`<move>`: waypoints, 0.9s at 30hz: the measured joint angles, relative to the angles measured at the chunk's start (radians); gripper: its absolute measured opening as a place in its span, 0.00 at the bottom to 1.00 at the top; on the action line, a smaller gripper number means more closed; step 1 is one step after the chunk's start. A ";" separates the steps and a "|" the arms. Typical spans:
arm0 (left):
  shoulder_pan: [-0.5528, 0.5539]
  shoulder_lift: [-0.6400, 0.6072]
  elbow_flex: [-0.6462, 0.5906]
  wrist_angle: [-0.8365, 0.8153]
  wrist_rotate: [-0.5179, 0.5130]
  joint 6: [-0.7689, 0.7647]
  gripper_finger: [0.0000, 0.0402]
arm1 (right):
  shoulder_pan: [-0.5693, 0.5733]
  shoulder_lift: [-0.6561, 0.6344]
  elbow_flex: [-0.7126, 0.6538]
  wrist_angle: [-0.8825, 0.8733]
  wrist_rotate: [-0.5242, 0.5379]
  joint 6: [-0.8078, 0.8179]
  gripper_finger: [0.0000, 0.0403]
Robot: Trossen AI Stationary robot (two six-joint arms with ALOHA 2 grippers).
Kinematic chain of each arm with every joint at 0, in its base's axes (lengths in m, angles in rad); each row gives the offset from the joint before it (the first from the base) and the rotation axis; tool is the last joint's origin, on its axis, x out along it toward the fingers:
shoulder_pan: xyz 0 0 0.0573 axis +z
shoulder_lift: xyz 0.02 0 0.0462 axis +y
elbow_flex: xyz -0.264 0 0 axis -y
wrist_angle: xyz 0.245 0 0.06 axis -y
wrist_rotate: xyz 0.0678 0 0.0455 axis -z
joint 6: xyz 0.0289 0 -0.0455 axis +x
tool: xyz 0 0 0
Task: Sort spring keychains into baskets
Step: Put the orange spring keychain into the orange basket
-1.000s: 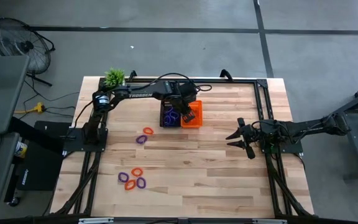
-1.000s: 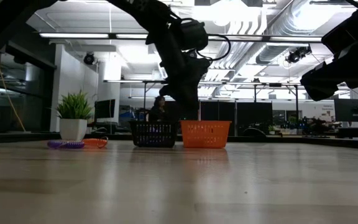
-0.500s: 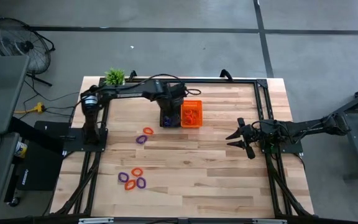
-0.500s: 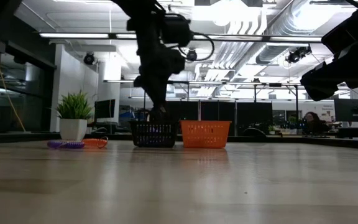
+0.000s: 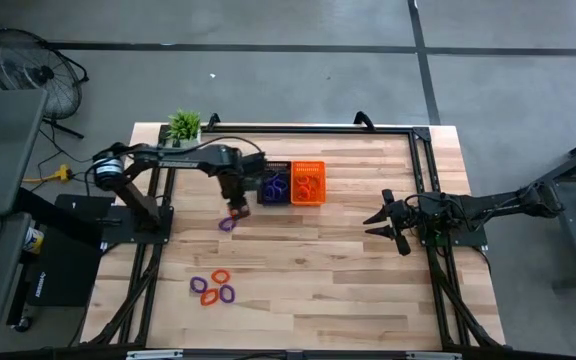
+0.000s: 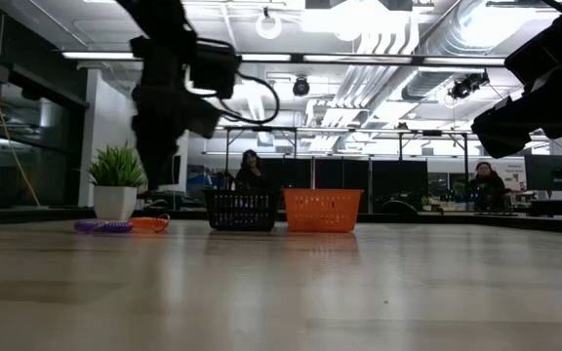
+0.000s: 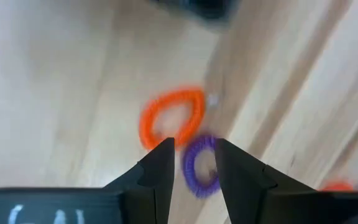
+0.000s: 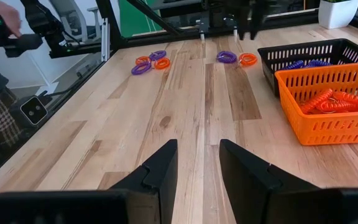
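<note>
The black basket and the orange basket stand side by side at the table's far middle; purple keychains lie in the black one, orange-red ones in the orange one. My left gripper hovers open just left of the black basket, over an orange keychain and a purple keychain that lie flat on the wood. Several more keychains lie in a cluster nearer the front left. My right gripper waits open at the table's right side, clear of everything.
A small green potted plant stands at the far left corner. A black metal frame runs along the table's edges. Bare wood stretches between the baskets and the near edge. People show in the room behind.
My left gripper has swung from over the baskets toward the table's left and slightly nearer, and now stands over the orange and purple pair of keychains. The purple keychains in the black basket have come back into sight.
</note>
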State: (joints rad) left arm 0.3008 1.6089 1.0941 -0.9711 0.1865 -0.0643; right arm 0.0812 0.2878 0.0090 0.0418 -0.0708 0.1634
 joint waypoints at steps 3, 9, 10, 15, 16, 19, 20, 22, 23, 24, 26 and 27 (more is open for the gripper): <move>0.000 -0.017 -0.052 0.009 0.050 0.107 0.29 | 0.000 0.000 0.000 0.001 0.000 0.000 0.28; -0.015 -0.022 -0.101 0.041 0.061 0.270 0.29 | 0.000 0.000 0.000 0.000 0.000 0.000 0.28; -0.016 -0.022 -0.106 0.046 0.057 0.290 0.29 | 0.000 0.000 0.000 0.000 0.000 0.000 0.28; -0.042 -0.022 -0.111 0.071 0.002 0.337 0.29 | 0.000 0.000 0.000 0.001 0.000 0.000 0.28; -0.049 -0.022 -0.111 0.074 -0.012 0.340 0.29 | 0.000 0.000 0.000 0.001 0.000 0.000 0.28; -0.057 -0.022 -0.111 0.082 -0.043 0.348 0.29 | 0.000 0.000 0.000 0.000 0.000 0.000 0.28; -0.064 -0.022 -0.111 0.088 -0.046 0.348 0.29 | 0.000 0.000 0.000 0.000 0.000 0.000 0.28; -0.068 -0.022 -0.111 0.095 -0.068 0.348 0.29 | 0.000 0.000 0.000 0.000 0.000 0.000 0.28; -0.069 -0.022 -0.111 0.099 -0.074 0.347 0.29 | 0.000 0.000 0.000 0.000 0.000 0.000 0.28; -0.075 -0.022 -0.111 0.104 -0.083 0.347 0.29 | 0.000 0.000 0.000 0.000 0.000 0.000 0.28; -0.080 -0.022 -0.111 0.115 -0.085 0.347 0.29 | 0.000 0.000 0.000 0.000 0.000 0.000 0.28; -0.081 -0.022 -0.111 0.117 -0.084 0.347 0.29 | 0.000 0.000 0.000 0.000 0.000 0.000 0.28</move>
State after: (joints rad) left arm 0.2196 1.5869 0.9833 -0.8543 0.1023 0.2829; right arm 0.0814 0.2878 0.0093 0.0422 -0.0708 0.1635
